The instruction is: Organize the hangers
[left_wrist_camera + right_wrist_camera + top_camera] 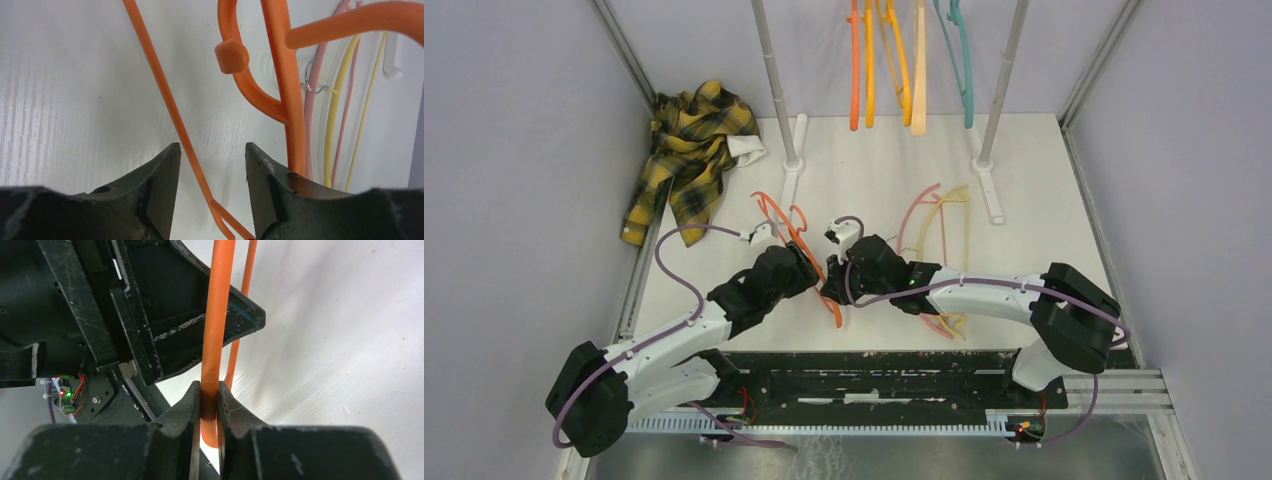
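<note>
Orange plastic: the orange hanger (792,232) is at the middle of the desk (874,170) in the top view, where the left end effector (807,265) and right end effector (832,288) meet on it. Pink and pale yellow hangers (939,215) lie just to its right, hung hangers (894,60) line the far edge, and a plaid shirt (689,150) sits at the far left corner.

In the left wrist view, the jaws stand apart and a thin orange bar passes between them.

In the right wrist view, the jaws are pinched narrow on the hanger's thick orange bar.
</note>
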